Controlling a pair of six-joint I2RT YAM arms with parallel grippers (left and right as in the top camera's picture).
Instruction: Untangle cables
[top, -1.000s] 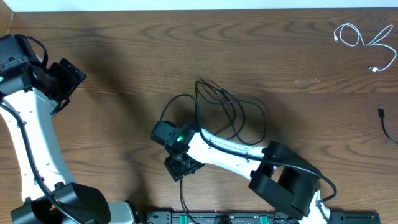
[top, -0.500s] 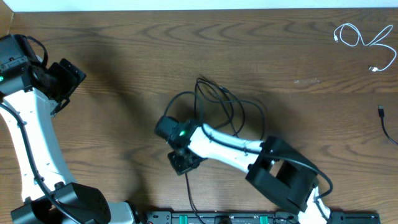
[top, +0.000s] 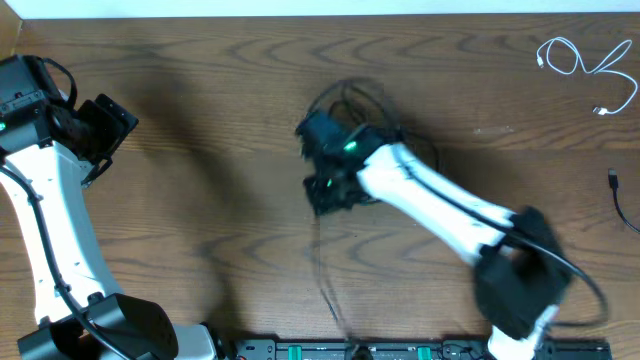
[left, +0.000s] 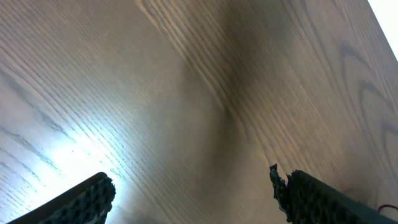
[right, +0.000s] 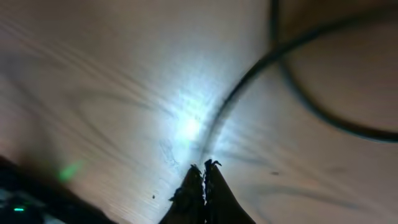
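black cable (right: 239, 93) nipped in closed r tool (right: 203, 167), rest loops just ahead.

Overhead: high, straight down, whole table (top: 200, 80) — wrist views close, oblique; right's black cable (right: 231, 104) shared with overhead
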